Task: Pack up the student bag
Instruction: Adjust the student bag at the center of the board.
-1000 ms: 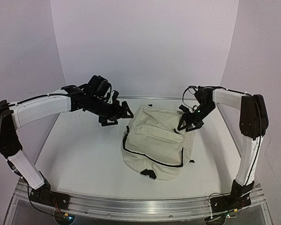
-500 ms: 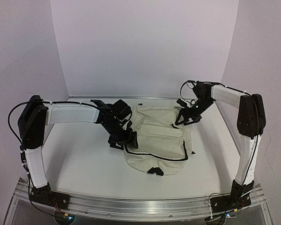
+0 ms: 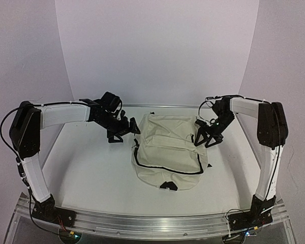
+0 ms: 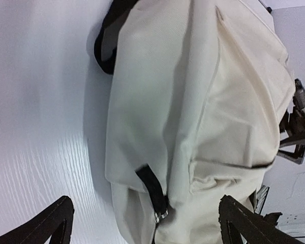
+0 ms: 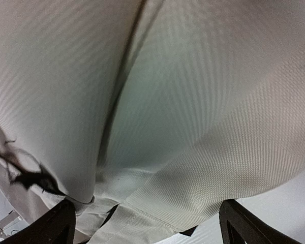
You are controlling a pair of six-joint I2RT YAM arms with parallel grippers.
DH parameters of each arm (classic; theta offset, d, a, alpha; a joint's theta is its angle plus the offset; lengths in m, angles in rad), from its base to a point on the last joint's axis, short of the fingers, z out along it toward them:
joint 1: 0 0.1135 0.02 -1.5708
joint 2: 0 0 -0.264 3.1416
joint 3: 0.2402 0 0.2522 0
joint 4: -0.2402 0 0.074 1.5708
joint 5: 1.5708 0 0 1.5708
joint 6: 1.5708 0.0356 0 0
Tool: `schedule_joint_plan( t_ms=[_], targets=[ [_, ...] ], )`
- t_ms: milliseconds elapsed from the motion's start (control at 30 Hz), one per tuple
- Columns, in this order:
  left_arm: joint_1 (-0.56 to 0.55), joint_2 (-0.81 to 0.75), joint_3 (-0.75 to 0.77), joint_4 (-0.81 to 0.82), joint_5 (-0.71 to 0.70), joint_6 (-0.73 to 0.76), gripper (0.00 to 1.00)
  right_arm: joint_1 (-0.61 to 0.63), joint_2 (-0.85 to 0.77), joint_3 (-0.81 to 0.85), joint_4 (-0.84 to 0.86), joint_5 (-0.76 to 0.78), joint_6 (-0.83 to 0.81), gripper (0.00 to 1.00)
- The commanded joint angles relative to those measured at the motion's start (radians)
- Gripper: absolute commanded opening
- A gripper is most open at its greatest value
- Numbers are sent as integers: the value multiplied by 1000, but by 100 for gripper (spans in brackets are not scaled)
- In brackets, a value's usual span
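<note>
Top view: the student bag (image 3: 168,152) lies flat on the white table (image 3: 86,168), a little right of centre, with a black zipper line curving across its lower part. The left gripper (image 3: 124,130) hangs just beside the bag's upper left corner with its jaws spread wide and nothing between them. The right gripper (image 3: 206,138) sits at the bag's right edge, also spread wide.

Left wrist view: the student bag (image 4: 193,101) fills the middle and right of the frame, sagging into soft folds. It looks limp and light, so it would probably bunch up rather than slide if pushed. The left gripper (image 4: 145,216) is wide open, with one of its fingers (image 4: 58,218) low in the frame over bare table. A short black strap tab (image 4: 152,190) near the bottom centre and the black zipper (image 4: 229,163) beside it look like firmer places to pinch than plain cloth.

Right wrist view: cream weave of the student bag (image 5: 183,101) covers almost everything, creased along a dark seam (image 5: 122,76). The right gripper (image 5: 145,216) stands wide, holding nothing. I cannot tell whether its fingers (image 5: 236,218) touch the fabric. The cloth looks grippy rather than slick, so a pinch on a seam or hem should hold best.
</note>
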Motion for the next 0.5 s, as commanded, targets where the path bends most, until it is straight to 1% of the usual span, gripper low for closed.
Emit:
schedule_joint_plan(
  t_ms=[0, 100, 267, 367, 467],
  targets=[
    [18, 113, 64, 137, 60, -54, 100, 75, 82, 80, 7, -99, -24, 97],
    [21, 115, 36, 190, 93, -79, 99, 118, 124, 133, 17, -134, -12, 94],
    [44, 33, -68, 182, 70, -94, 96, 185, 166, 190, 86, -178, 50, 93],
    [72, -9, -131, 168, 58, -105, 94, 202, 195, 242, 111, -176, 77, 93],
    [91, -18, -139, 138, 54, -95, 93, 199, 213, 291, 114, -145, 88, 92]
  ],
)
